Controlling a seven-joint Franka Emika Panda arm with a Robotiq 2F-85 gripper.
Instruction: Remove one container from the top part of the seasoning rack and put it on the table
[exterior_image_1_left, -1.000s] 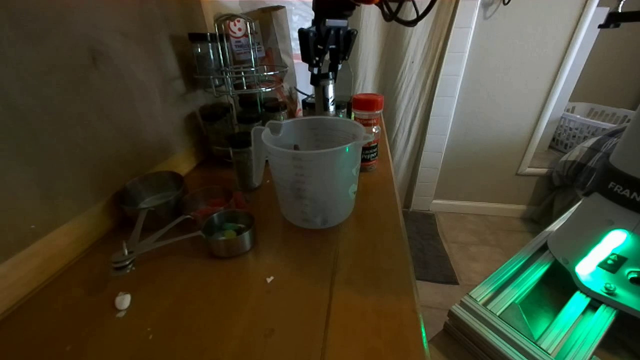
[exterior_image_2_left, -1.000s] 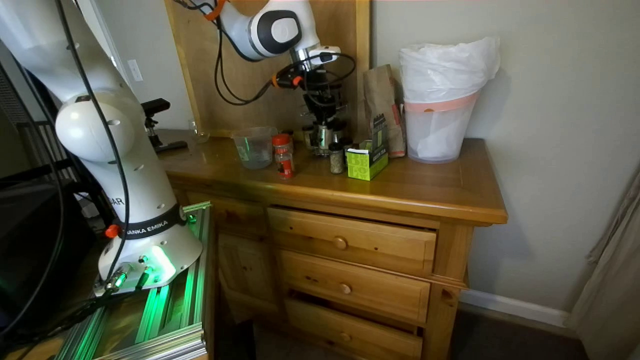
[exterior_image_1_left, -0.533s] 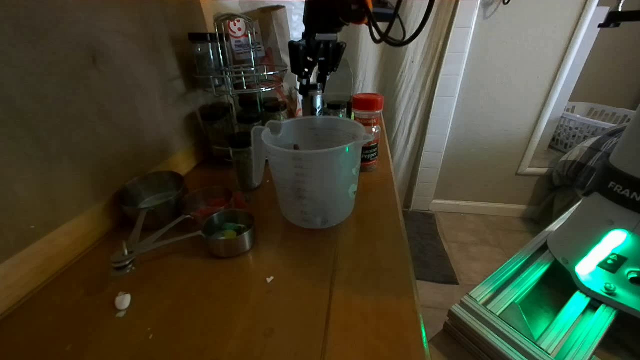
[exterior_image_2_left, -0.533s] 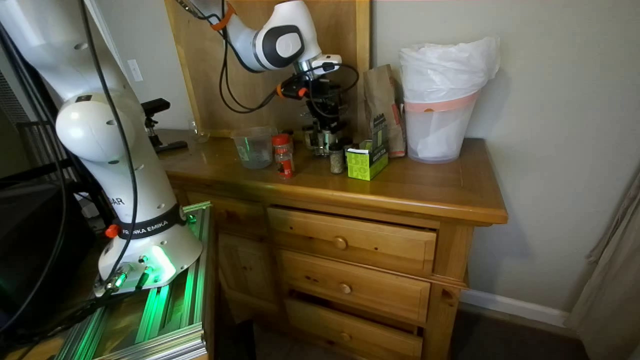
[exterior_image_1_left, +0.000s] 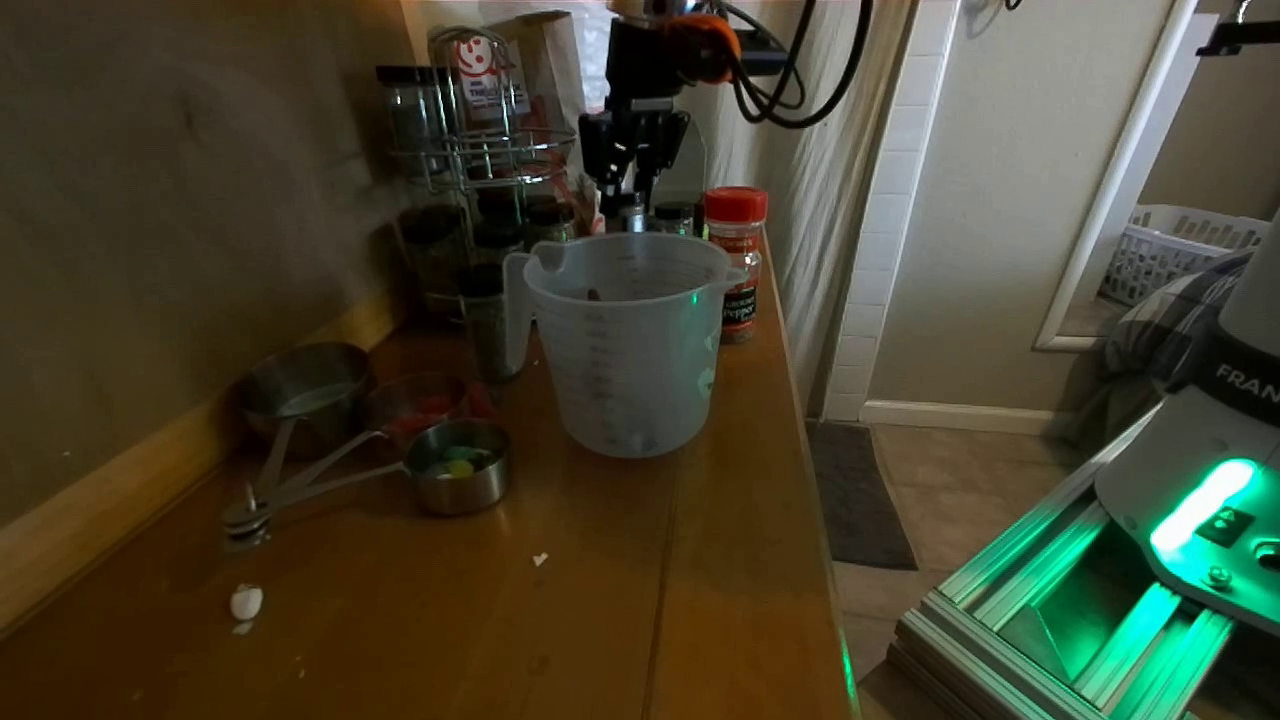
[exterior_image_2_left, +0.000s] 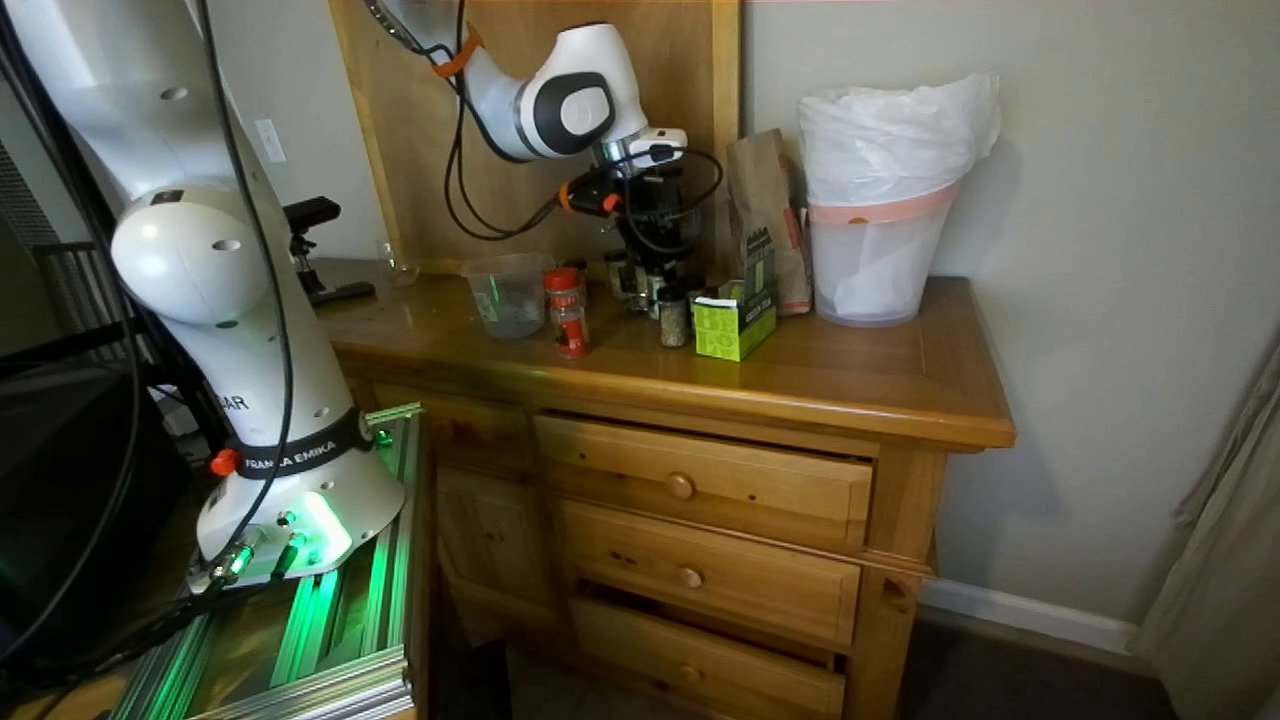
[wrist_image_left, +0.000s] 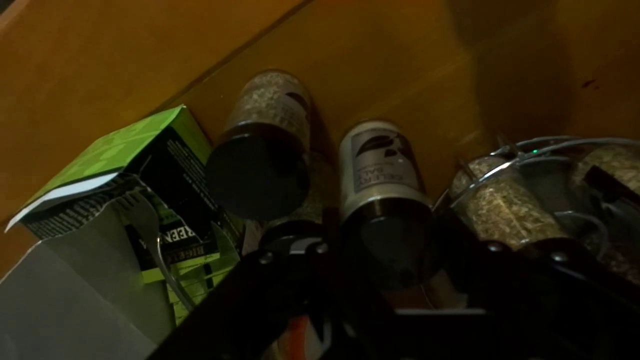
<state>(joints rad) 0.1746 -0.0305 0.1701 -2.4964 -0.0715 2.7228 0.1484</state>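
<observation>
Clamping the celery salt bottle (wrist_image_left: 385, 175) in the gripper (exterior_image_1_left: 628, 200), between front and wall-side edges of the counter (exterior_image_1_left: 560, 620).

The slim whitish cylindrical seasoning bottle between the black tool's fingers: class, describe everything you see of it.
The bottle looks like clear glass with pale contents. Its label, with dark shapes, seemingly reads "Celery Salt"; its cap is dark. The two-fingered tool grips it near the cap, roughly upright. Contact with the brown wooden tabletop is unclear. In an exterior view a translucent measuring cup hides its lower part.
</observation>
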